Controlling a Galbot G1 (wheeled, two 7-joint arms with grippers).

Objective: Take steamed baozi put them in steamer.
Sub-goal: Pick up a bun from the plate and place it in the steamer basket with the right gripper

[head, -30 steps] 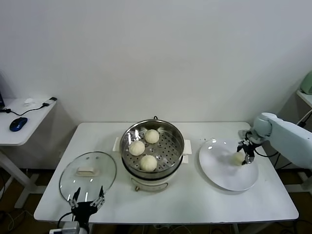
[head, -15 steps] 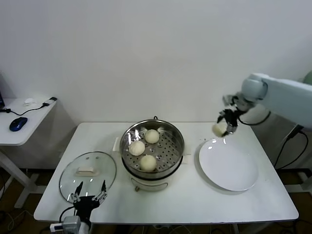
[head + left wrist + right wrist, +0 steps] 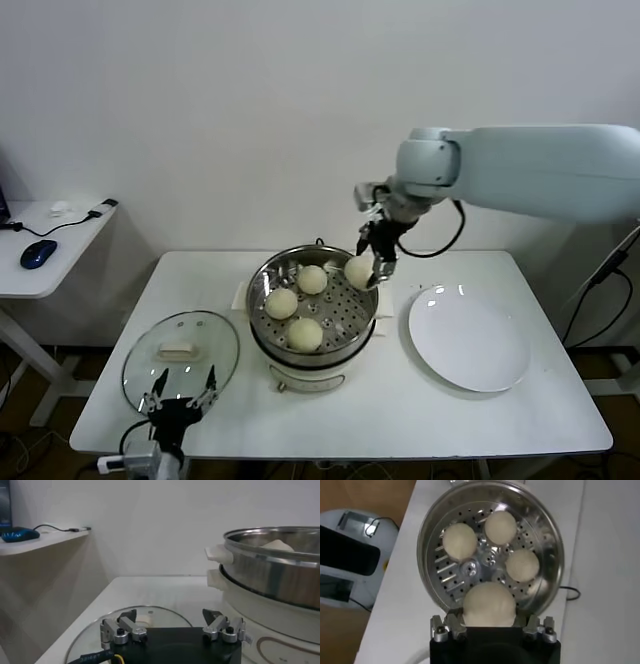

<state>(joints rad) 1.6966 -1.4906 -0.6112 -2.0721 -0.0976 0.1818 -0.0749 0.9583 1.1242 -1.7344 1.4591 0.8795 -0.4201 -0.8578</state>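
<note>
A: Right gripper (image 3: 372, 262) clamping the fourth bun (image 3: 358, 271), hanging over the steamer (image 3: 313, 305) at its right rim. Three buns already lying on the steamer tray: (image 3: 312, 279), (image 3: 281, 303), (image 3: 305, 333).

B: Doing it well?

A: Aiming for the bare tray patch on the steamer's right side, clear of the three buns. Lowering straight down, keeping off the steamer rim, letting go only near the tray. Soft dough, so probably denting if squeezed harder.

B: Left gripper (image 3: 178, 404)?

A: Parked with fingers spread, near the table edge left of the steamer, just over the lid (image 3: 181, 355).

B: Versus a second ago?

A: Then gripping the bun down on the plate (image 3: 468, 338), right of the steamer. Now lifted and carried across to the steamer, leaving the plate bare. Three buns in the steamer unchanged.
</note>
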